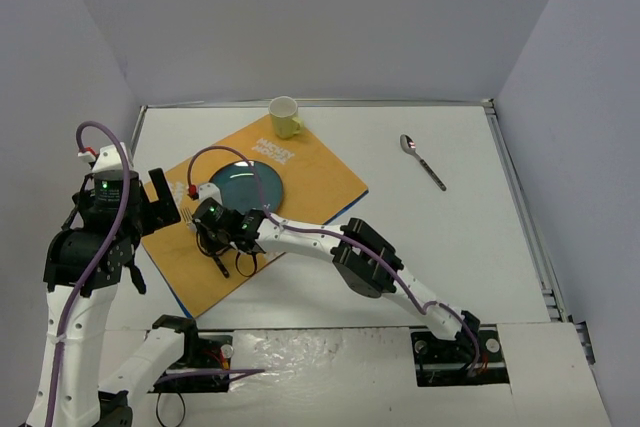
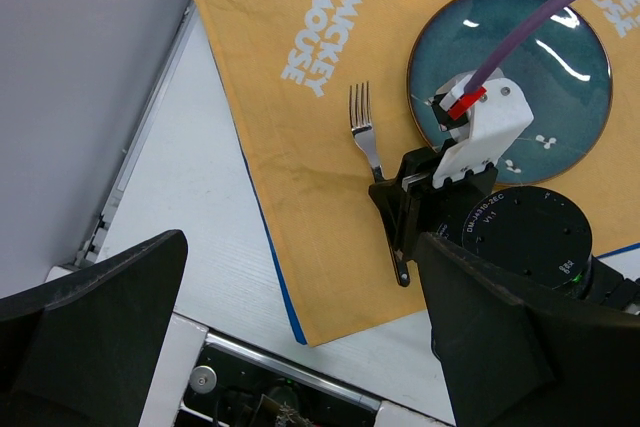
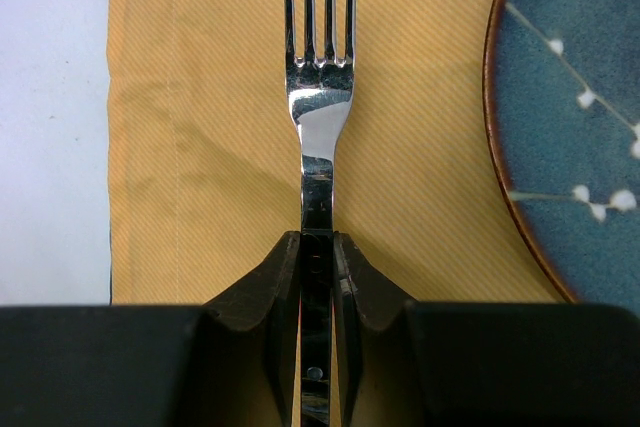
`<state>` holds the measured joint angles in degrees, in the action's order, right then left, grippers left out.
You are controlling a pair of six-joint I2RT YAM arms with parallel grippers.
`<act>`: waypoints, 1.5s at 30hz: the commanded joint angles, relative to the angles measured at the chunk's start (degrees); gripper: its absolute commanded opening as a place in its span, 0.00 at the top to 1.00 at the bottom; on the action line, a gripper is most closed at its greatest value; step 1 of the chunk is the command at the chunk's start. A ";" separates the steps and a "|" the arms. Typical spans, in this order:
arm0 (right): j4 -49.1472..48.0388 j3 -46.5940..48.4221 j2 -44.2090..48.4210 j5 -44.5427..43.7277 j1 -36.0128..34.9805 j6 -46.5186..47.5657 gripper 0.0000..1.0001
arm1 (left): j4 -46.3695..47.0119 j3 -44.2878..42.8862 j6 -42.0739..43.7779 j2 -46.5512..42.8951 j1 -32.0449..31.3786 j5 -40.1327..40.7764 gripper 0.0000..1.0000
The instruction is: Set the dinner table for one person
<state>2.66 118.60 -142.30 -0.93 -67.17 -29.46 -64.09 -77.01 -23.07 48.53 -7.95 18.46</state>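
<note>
Below, fork handle (image 3: 317,192) seen inside right end effector (image 3: 318,243)

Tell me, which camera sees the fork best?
The right wrist view. The fork fills the picture there, tines sharp, its handle pinched in the right gripper. The left wrist view shows it smaller, over the orange placemat beside the blue plate. The top view shows only tiny tines and the handle's end.

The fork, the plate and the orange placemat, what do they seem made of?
Fork: polished metal, probably stainless steel; it mirrors its surroundings. Plate: likely glazed ceramic; glossy teal with white sprigs, brown rim, light glints. Placemat: woven fabric, matte; diagonal weave and soft creases show.
</note>
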 commanded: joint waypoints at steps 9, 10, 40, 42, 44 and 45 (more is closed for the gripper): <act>-3.83 0.21 0.67 -0.74 -1.67 0.67 1.00 | 1.60 0.48 -0.66 -0.56 -0.47 1.14 0.03; -3.87 0.16 0.57 -0.74 -1.72 0.77 1.00 | 1.60 0.52 -0.66 -0.60 -0.42 1.14 0.03; -4.18 0.52 0.53 0.09 -2.09 2.86 0.60 | 1.60 0.52 -0.40 -0.39 -0.40 1.35 0.03; -4.24 0.37 1.72 -0.74 -2.09 3.90 0.54 | 1.52 0.21 -0.40 -0.43 -0.40 1.32 0.03; -4.33 -0.02 4.63 -2.07 -2.01 5.80 0.48 | 1.52 -0.32 -0.31 -0.28 -0.40 1.40 0.03; -4.33 -0.56 5.50 -2.78 -1.94 7.13 0.44 | 1.40 -0.74 -0.31 -0.27 -0.34 1.40 0.03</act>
<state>-1.06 118.39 -144.47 -0.06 -68.79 -26.55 -64.07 -75.42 -23.19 47.72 -8.19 18.50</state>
